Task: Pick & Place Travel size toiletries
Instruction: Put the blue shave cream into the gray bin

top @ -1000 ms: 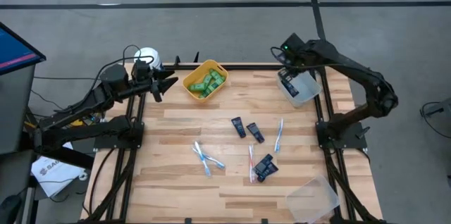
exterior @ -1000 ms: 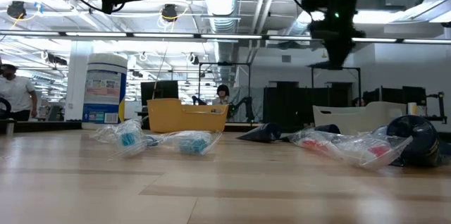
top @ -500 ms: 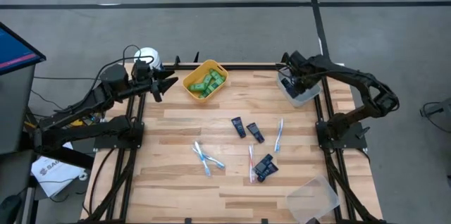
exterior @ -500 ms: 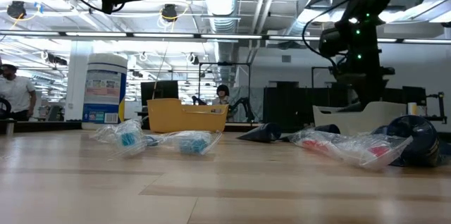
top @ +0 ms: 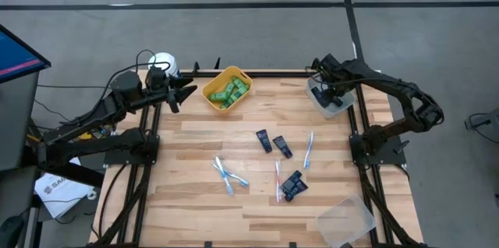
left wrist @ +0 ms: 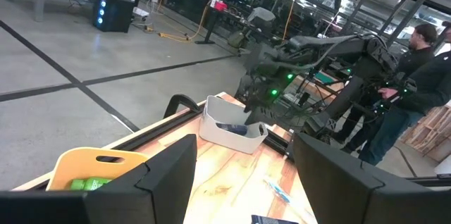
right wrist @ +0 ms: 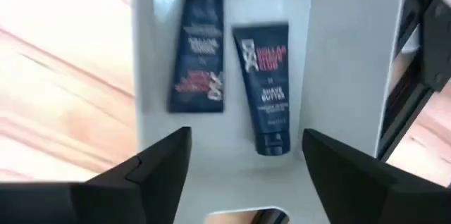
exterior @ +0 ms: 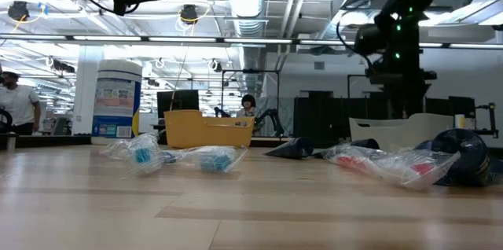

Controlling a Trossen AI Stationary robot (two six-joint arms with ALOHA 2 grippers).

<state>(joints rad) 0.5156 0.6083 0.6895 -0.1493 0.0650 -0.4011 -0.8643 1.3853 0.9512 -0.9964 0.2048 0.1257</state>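
My right gripper (top: 330, 92) hangs open over the grey bin (top: 343, 106) at the table's far right. Two dark navy tubes (right wrist: 199, 44) (right wrist: 266, 86) lie flat on the bin's floor beyond its fingers, which hold nothing. More navy tubes (top: 263, 140) (top: 293, 185) and thin toothbrushes (top: 308, 149) (top: 226, 174) lie flat on the middle of the table. Green bottles (top: 228, 92) fill the yellow bin (top: 210, 86). My left gripper (top: 189, 90) waits open and high at the far left, beside the yellow bin.
A clear bin (top: 347, 218) sits at the table's near right corner. A white-lidded canister (top: 164, 64) stands off the far left corner, behind my left arm. People show in the room beyond the table (left wrist: 423, 76). Bare wood lies along the near left.
My right gripper has come down from high above the grey bin to just over it, moving slightly toward the table's right edge.
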